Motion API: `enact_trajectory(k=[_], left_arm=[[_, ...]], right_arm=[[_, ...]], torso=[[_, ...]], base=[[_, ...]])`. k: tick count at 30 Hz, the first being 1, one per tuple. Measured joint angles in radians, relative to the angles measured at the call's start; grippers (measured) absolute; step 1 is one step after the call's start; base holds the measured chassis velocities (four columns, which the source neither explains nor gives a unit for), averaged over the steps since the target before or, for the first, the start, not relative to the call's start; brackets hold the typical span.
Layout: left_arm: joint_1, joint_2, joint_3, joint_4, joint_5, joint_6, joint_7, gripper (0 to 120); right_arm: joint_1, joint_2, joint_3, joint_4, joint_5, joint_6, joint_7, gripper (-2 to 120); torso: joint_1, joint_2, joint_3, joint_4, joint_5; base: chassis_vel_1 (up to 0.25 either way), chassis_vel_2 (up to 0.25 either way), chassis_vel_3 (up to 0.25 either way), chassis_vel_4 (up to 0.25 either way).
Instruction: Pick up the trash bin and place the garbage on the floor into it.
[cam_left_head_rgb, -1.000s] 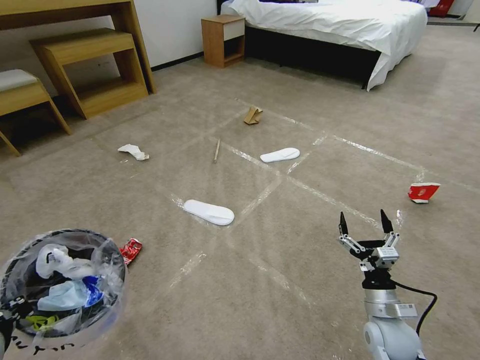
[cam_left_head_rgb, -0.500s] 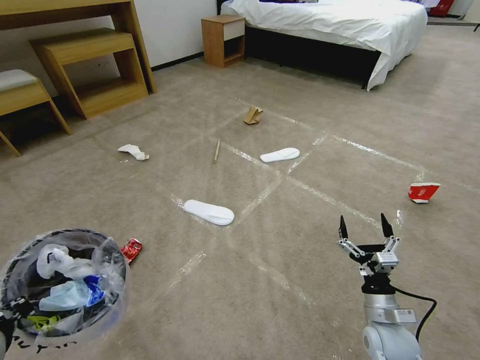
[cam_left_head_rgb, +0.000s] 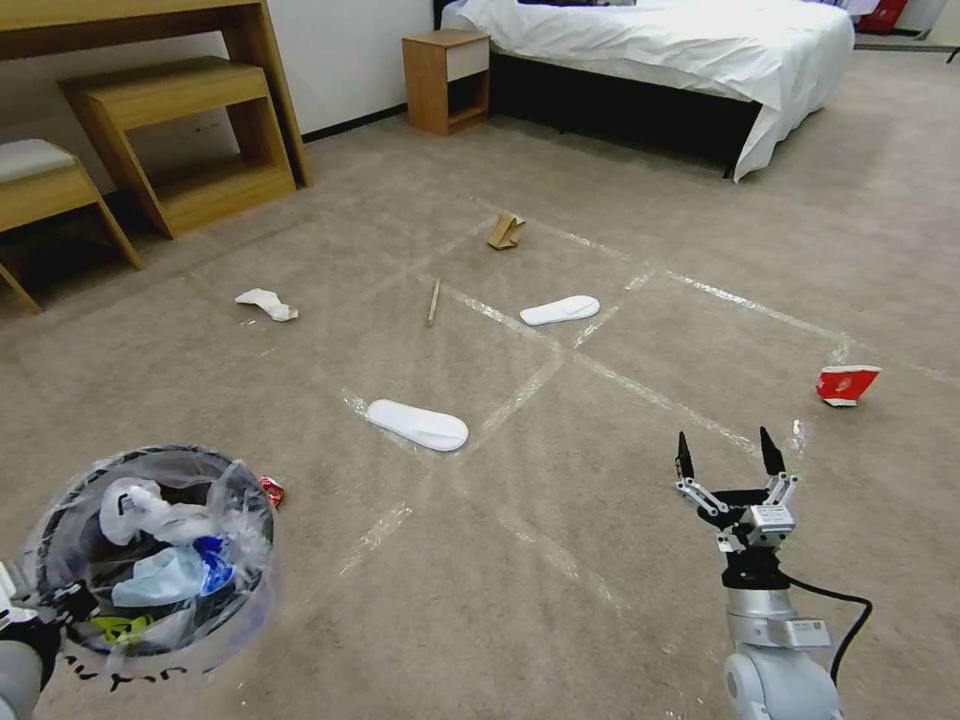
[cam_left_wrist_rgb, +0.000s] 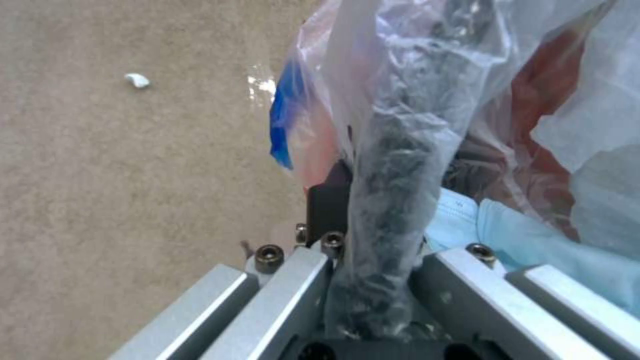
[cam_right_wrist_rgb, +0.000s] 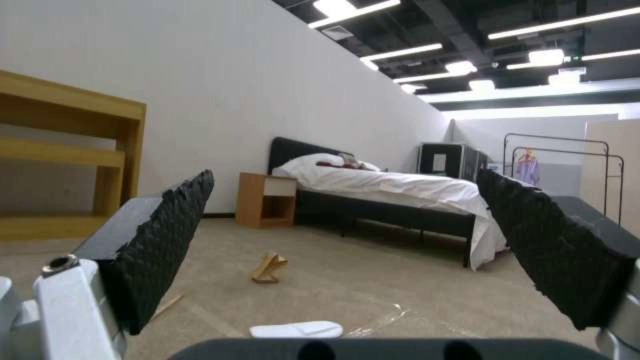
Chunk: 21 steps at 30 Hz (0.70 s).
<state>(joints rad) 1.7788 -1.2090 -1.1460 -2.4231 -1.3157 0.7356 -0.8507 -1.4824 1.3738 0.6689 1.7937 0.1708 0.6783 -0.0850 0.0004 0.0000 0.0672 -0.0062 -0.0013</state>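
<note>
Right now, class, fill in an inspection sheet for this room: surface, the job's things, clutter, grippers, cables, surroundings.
Surface: the floor, beige carpet crossed by shiny tape strips.
Job's things: trash bin lined with a clear bag, part-filled. On the carpet lie a near slipper, far slipper, crumpled paper, wooden stick, brown cardboard, red carton, and a red wrapper beside the bin.
Clutter: nothing seen.
Grippers: left gripper shut on the bin's rim; right gripper open, empty, above the carpet.
Cables: black cable on the right arm.
Surroundings: bed, nightstand, wooden shelving.
</note>
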Motion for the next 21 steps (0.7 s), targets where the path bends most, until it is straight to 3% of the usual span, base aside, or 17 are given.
enact_trajectory(k=[21], left_arm=[[-0.019,0.01,0.006,0.003,-0.034,0.0,-0.022,0]], right_arm=[[0.019,-0.006,-0.008,-0.011,-0.007,-0.002,0.003,100]], torso=[[0.0,0.0,0.0,0.0,0.0]], base=[[-0.06,0.061,0.063,-0.063]])
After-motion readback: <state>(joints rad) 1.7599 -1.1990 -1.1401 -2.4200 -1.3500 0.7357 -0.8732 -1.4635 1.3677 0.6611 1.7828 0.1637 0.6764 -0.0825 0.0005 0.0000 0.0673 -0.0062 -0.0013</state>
